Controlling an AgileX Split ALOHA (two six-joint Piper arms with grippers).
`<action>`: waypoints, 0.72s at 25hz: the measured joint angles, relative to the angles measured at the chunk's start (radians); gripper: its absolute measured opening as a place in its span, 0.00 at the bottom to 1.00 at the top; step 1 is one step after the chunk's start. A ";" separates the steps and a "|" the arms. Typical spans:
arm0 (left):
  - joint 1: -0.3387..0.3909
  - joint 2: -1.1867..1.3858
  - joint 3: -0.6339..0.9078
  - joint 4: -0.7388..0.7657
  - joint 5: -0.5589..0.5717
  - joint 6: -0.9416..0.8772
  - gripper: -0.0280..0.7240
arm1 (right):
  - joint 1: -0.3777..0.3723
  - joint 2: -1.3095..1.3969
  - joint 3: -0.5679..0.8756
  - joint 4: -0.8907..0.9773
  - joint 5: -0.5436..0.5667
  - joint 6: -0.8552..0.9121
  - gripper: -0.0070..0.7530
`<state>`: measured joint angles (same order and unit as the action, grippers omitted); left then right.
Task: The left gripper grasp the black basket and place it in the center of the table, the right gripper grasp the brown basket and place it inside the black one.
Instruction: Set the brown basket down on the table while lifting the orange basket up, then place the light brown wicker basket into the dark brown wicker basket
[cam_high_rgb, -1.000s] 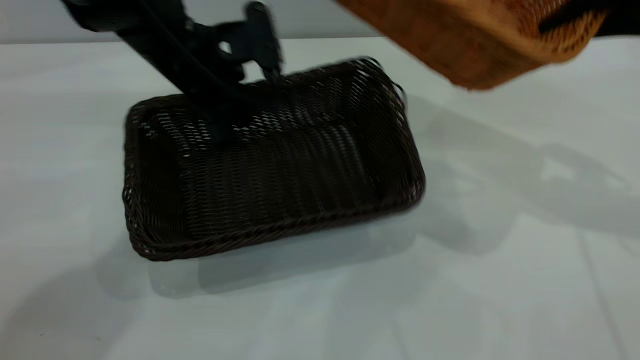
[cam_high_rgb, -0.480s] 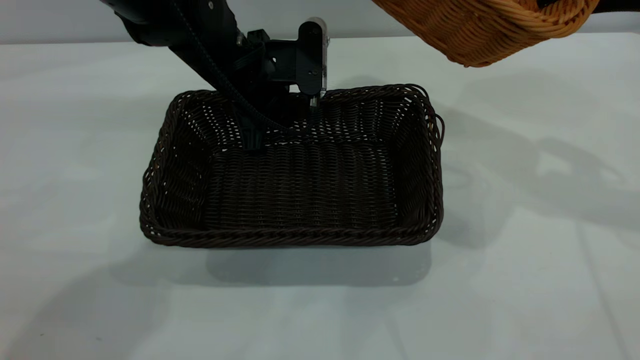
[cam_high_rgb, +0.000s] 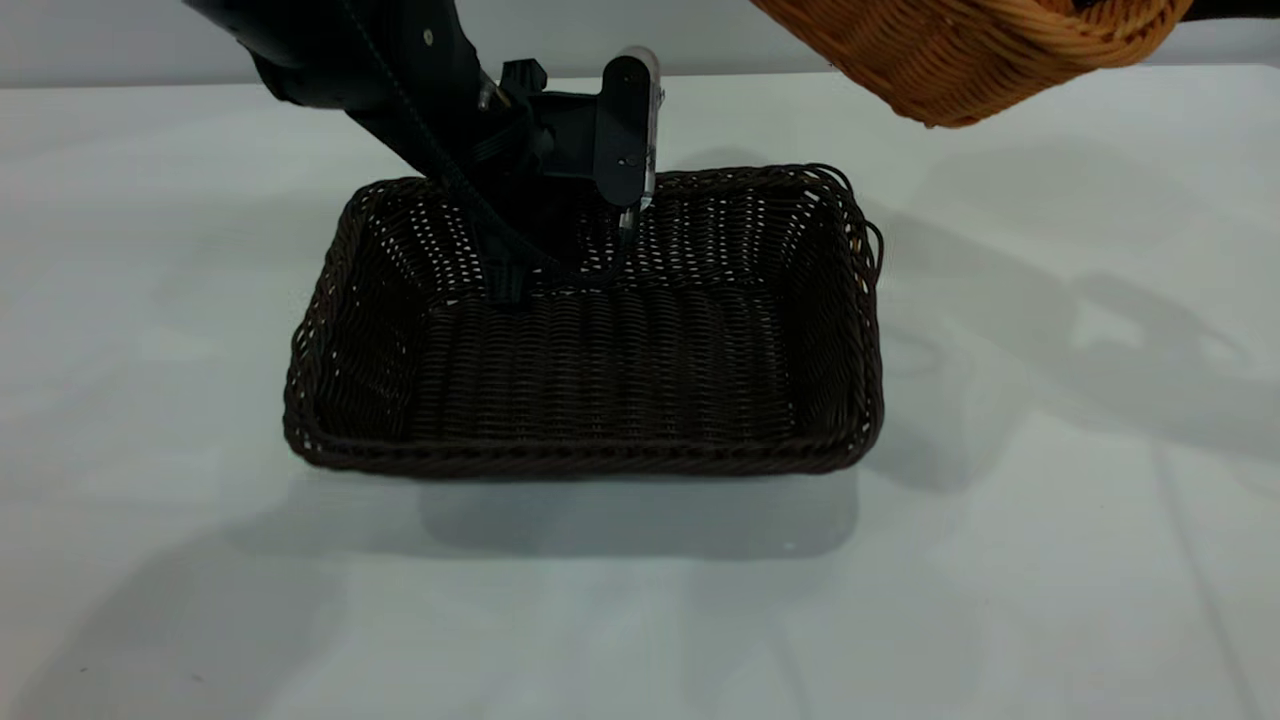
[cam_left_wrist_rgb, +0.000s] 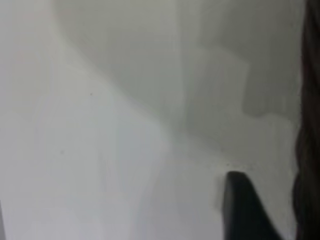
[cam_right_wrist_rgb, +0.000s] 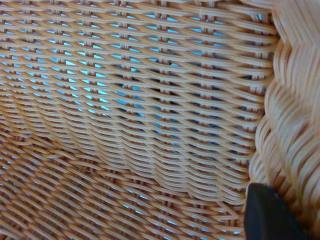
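Black basket (cam_high_rgb: 590, 330) sits flat on the table (cam_high_rgb: 1050, 560), roughly mid-table in ext. view, open side up, long side facing the camera. Interior holds only my left arm's tip.

My left gripper (cam_high_rgb: 600, 250) comes in from the upper left and is at the basket's far wall, near the middle of that long side. One finger (cam_high_rgb: 510, 285) shows inside the basket, low against the far wall; the other side drops at the rim by the silver-edged plate. Whether the fingers pinch the wall or stand off it: cannot tell from ext. view. Left wrist view gives only one dark fingertip (cam_left_wrist_rgb: 245, 207) over white table, w/ a strip of dark weave (cam_left_wrist_rgb: 307, 150) at the frame edge. No confirmation of closure.

Brown basket (cam_high_rgb: 960, 50) is in the air at upper right of ext. view, tilted, well above the table and off to the side of the black basket, not over it. Its top is cut by the frame.

My right gripper: right wrist view shows one dark fingertip (cam_right_wrist_rgb: 267, 215) against the basket's woven inner wall, beside the braided rim (cam_right_wrist_rgb: 295, 110). Basket is carried off the table, so the grip holds.
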<state>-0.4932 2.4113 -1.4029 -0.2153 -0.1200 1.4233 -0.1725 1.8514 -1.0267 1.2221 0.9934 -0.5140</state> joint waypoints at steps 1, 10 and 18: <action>-0.002 0.003 0.000 0.002 -0.011 0.000 0.49 | -0.004 0.000 0.000 0.013 0.000 -0.003 0.09; -0.032 -0.084 0.006 0.036 0.018 0.000 0.57 | -0.136 0.000 -0.002 0.105 0.000 -0.011 0.09; -0.031 -0.369 0.006 0.037 0.216 -0.034 0.57 | -0.194 0.001 -0.003 0.071 -0.049 -0.004 0.09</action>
<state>-0.5244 2.0427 -1.3973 -0.1782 0.0957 1.3891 -0.3661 1.8523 -1.0295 1.2933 0.9440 -0.5176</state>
